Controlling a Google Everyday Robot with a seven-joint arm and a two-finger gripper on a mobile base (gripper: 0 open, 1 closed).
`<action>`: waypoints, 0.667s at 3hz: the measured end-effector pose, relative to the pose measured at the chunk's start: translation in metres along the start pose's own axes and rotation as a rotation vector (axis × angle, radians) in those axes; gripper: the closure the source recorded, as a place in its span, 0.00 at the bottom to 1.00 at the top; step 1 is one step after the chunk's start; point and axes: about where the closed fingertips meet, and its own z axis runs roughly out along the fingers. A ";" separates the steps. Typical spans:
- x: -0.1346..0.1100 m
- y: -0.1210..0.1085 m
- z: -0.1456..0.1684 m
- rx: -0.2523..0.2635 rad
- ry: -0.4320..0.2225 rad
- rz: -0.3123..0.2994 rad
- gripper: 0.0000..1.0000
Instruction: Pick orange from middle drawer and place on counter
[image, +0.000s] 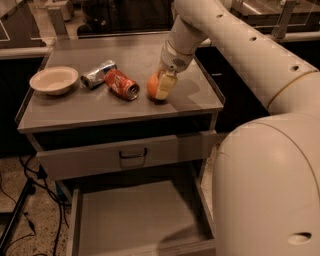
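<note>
Near the centre of the frame, the hand (158, 88) was closed on the orange (151, 85), holding it low over the surface (100, 107), just right of a red soda can (121, 84) lying on its side. The can's white lettering was unreadable. The middle drawer (135, 210) stood open at the bottom.

Speckled floor (42, 235), black cables (31, 170), dim warm light.

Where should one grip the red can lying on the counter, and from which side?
Grip the red can across its middle, from above: it lies on its side, flanks free. The claw, beside it, holds the orange over the counter.
</note>
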 end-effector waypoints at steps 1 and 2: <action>0.006 0.004 0.004 -0.005 0.045 -0.020 1.00; 0.010 0.003 0.003 0.002 0.074 -0.026 1.00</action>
